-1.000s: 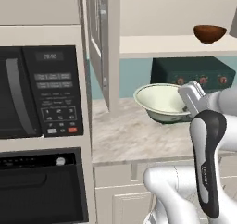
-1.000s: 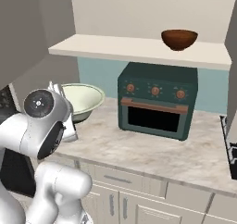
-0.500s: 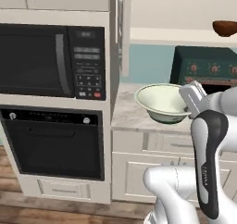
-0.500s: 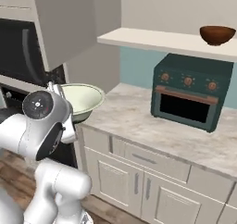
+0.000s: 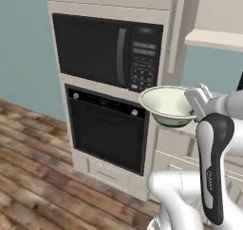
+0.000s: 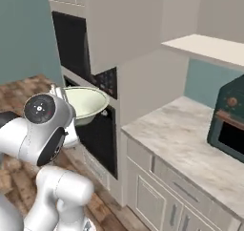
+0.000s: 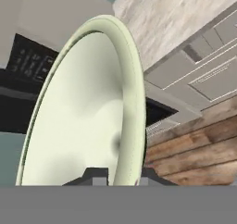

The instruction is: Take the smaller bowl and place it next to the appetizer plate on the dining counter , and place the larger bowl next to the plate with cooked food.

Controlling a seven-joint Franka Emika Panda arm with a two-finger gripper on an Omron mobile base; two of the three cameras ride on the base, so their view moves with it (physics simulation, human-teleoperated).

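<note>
larger bowl (image 7: 88, 121) pinched at rim, wall oven (image 6: 228, 125) behind

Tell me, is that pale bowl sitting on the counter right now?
No, the larger bowl hangs in the air, pinched at its rim by the claw.

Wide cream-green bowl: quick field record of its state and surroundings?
object: wide cream-green bowl
held by: gripper, jaws shut on its rim
support: in the air, off any counter
attitude: roughly upright, opening upward
contents: none visible
behind it: black built-in microwave over black wall oven
nearby: beige marble countertop, dark green toaster oven farther along it
floor: wood planks
</note>
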